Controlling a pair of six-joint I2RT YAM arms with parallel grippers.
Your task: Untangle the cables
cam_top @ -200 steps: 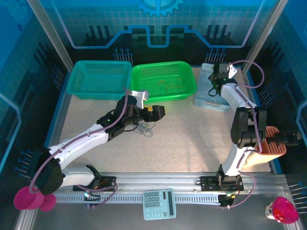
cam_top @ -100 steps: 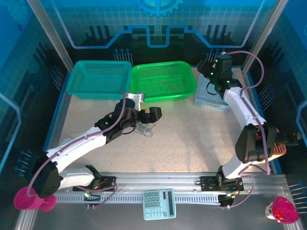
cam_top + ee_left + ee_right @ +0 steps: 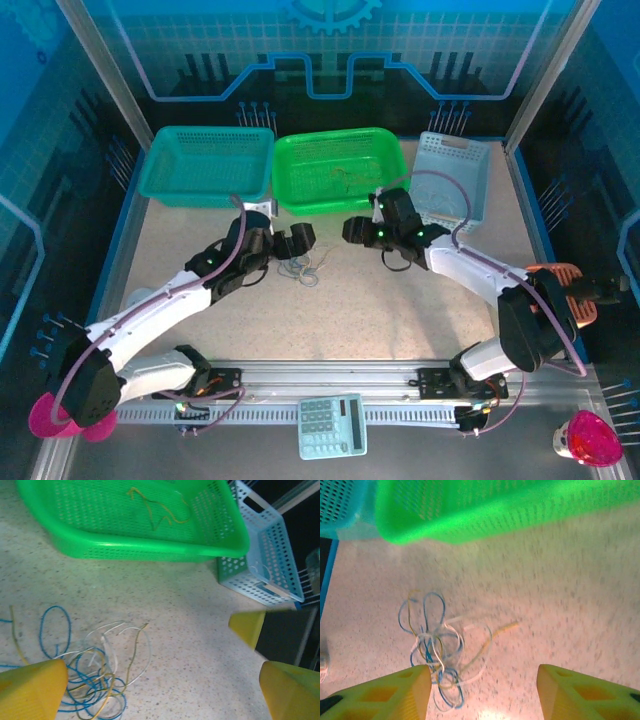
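Left hand [image 3: 293,240] is seen spread wide and empty, held near the cables [image 3: 300,268]. Right hand [image 3: 358,230] is also seen parted, nothing gripped, just right of the tangle. Cables are found as a blue, white and yellow knot on the desk [image 3: 380,320], in front of the green basket [image 3: 340,207], between both hands. One yellow-orange cord [image 3: 160,510] is seen lying inside that basket. Teal basket [image 3: 200,197] and light blue basket [image 3: 455,143] are placed either side.
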